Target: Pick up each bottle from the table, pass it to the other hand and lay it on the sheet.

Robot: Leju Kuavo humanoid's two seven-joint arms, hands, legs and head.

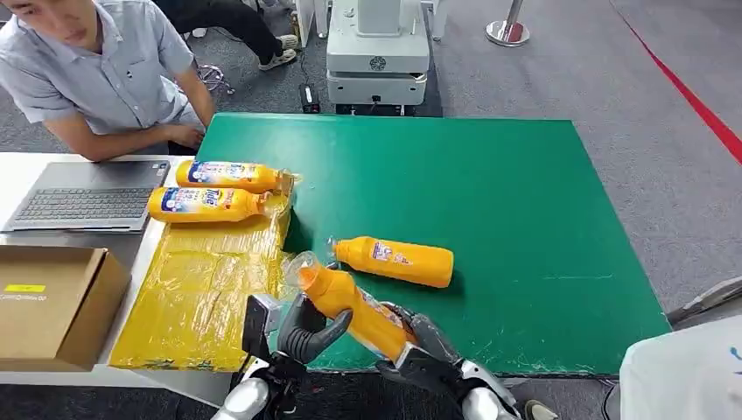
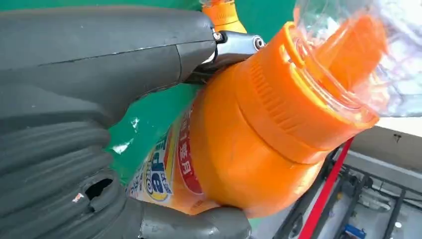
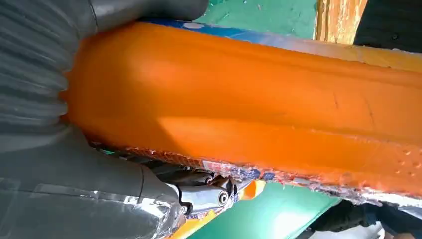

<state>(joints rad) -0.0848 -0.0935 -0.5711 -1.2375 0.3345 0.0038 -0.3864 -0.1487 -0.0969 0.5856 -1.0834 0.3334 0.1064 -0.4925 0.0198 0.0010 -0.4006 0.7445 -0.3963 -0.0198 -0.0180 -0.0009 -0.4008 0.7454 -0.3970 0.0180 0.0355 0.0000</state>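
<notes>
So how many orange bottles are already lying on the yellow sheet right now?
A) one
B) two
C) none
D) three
B: two bottles lie side by side at the far end of the yellow sheet; a third still lies on the green table, and a fourth is held between both hands, right hand at its base, left hand near its neck.

The two bottles lying on the yellow sheet (image 1: 197, 289) carry blue labels reading "Tide": the far bottle (image 1: 229, 175) and the near bottle (image 1: 206, 205). The held bottle (image 2: 239, 149) shows part of a blue-lettered label with Chinese characters on red
</notes>
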